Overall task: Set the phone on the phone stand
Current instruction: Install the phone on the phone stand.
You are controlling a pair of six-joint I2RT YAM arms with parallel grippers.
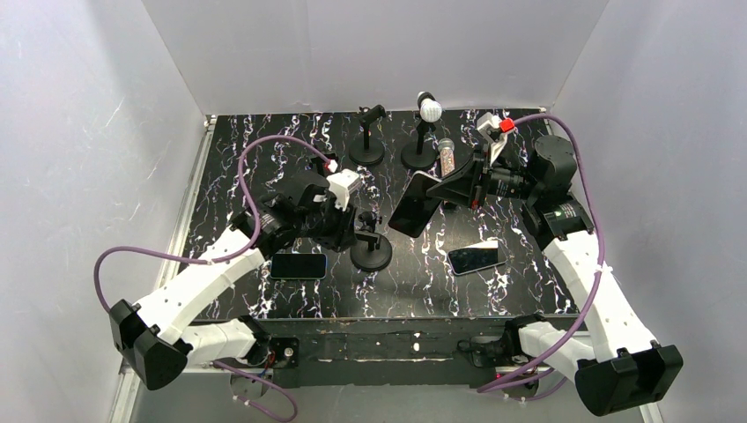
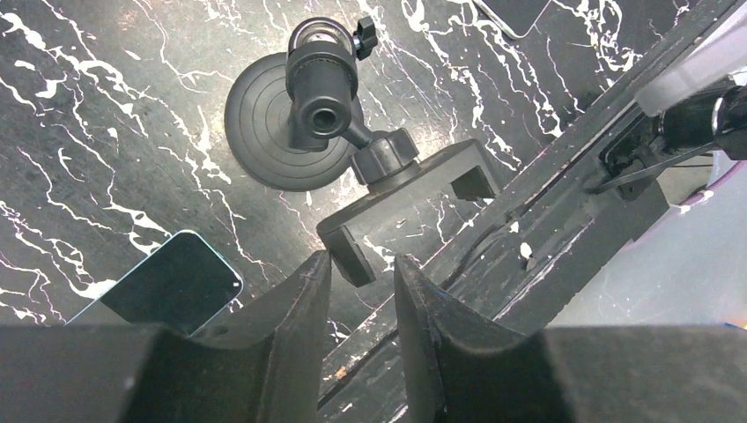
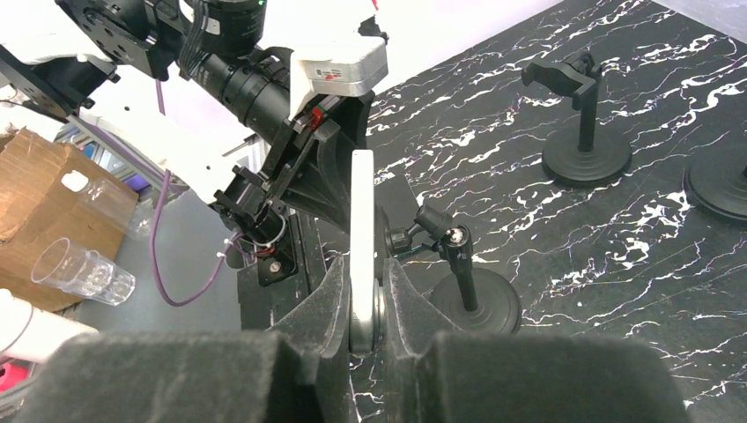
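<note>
The right tool (image 3: 366,295) clamps the phone (image 3: 362,211) near one end, across its flat faces; likely stiff, light, slick, breakable. The left tool (image 2: 361,286) is narrowly parted beside the stand (image 2: 321,97).

Left arm (image 1: 207,278), right arm (image 1: 592,284), white shells, black joints; purple cables (image 1: 241,176); matte black left hand (image 2: 361,264)

Upright phone (image 3: 362,207) clamped edge-on in right end effector (image 3: 366,304), phone stand (image 3: 480,304) behind

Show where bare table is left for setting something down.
Bare: front strip between left phone and right phone; back-left corner beside rear stand. Crowded: centre, around held phone, near stand, left hand and right hand.
</note>
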